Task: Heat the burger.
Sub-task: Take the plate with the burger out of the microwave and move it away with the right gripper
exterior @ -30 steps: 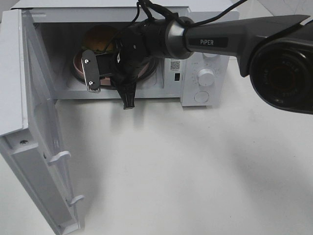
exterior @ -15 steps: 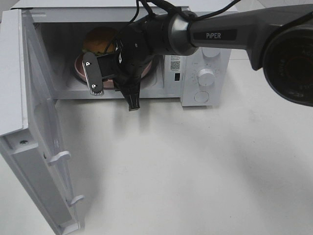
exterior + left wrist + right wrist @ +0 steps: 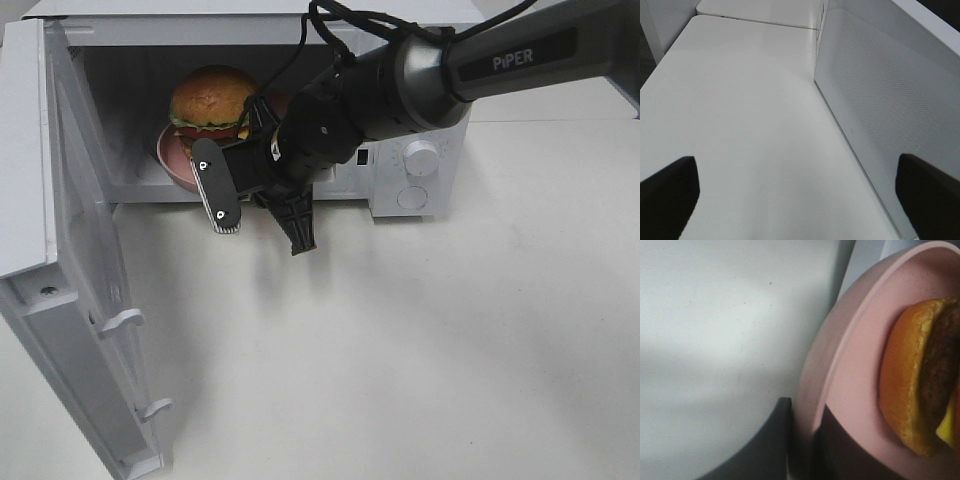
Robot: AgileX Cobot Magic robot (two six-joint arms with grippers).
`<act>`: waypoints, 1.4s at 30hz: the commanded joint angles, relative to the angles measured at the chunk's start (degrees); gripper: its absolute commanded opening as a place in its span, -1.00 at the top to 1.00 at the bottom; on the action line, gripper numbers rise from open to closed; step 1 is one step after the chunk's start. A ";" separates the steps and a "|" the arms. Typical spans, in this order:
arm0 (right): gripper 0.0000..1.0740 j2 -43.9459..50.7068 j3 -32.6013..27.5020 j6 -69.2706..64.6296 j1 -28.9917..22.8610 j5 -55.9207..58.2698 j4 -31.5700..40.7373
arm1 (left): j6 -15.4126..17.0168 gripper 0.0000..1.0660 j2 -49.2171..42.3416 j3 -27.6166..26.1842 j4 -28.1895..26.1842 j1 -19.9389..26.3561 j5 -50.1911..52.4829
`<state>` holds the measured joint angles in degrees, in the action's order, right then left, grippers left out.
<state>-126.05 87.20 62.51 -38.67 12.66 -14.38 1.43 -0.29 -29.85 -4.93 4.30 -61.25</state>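
Glossy domed burger [image 3: 211, 100] on round pink plate [image 3: 170, 152].

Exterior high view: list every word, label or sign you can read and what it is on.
"PiPER": white letters on the right arm.
QR sticker on the microwave control panel: too small to read.
Markings around the dial: too small to read.
Wrist views: no text.
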 commanded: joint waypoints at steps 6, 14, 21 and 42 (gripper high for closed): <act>1.00 6.65 -8.71 -0.97 -0.86 -10.89 -1.66 | 0.23 -0.88 -0.23 0.17 -0.46 0.17 0.00; 1.00 12.38 -18.28 -0.97 -0.86 -14.84 -1.60 | 0.23 -0.88 -0.23 0.17 -0.46 0.17 0.00; 1.00 19.42 -28.07 -0.92 -0.86 -18.56 -1.89 | 0.23 -0.88 -0.23 0.17 -0.46 0.17 0.00; 1.00 38.45 -47.78 -0.92 -0.86 -20.23 -2.35 | 0.23 -0.88 -0.23 0.17 -0.46 0.17 0.00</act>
<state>-91.10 40.91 61.65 -39.71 -4.18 -16.33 1.43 -0.29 -29.85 -4.93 4.30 -61.25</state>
